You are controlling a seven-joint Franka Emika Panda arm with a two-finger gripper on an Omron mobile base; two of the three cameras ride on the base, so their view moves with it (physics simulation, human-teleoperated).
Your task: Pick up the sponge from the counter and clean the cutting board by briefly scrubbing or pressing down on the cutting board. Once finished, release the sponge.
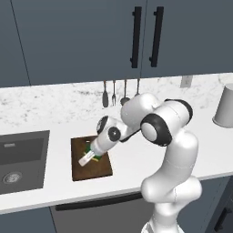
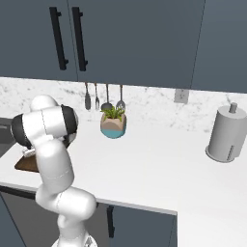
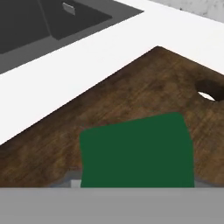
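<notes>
pick-up done: fingers (image 1: 87,159) closed narrow on sponge (image 3: 136,151), green top between them. sponge low over cutting board (image 3: 144,94), contact unclear; board on white surface (image 3: 78,65). left: finish scrub, release sponge.

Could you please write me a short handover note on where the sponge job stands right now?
Pincer: down over the cutting board, apparently closed on the sponge; the fingertips themselves are hidden.
Sponge: green face toward the hand camera, over the brown board; its yellow edge peeks out beside the pincer in the left base view.
Board: flat on the white counter, right of the dark sink, hole end farther from the hand camera.
Done: sponge picked up and brought to the board.
Left: scrub or press briefly, then release the sponge.
</notes>
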